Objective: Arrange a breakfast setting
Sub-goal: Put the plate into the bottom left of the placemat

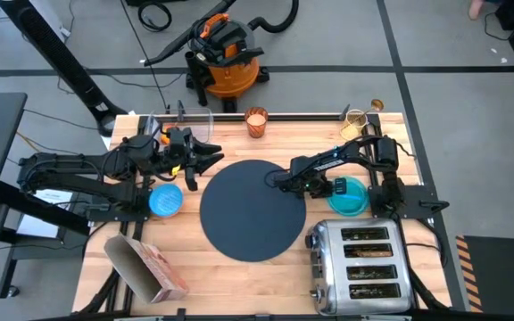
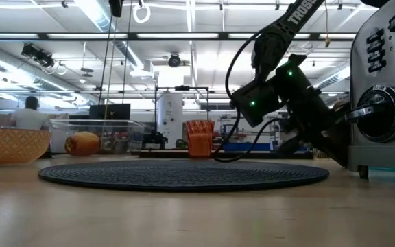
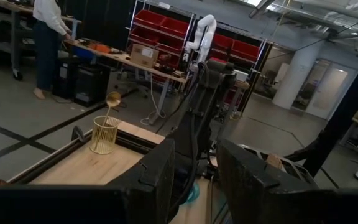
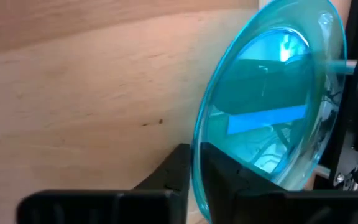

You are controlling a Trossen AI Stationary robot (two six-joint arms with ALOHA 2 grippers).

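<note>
Right gripper [image 4: 194, 163] pinches plate [image 4: 272, 93] rim by table's right edge; we've only mat [image 1: 253, 209] laid, bowl [image 1: 166, 200], cup [image 1: 256, 122], spoon etc. left.

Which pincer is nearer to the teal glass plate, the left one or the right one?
The right. The right pincer is closed on the rim of the teal glass plate; the left pincer hovers across the round dark mat, far from it.
</note>
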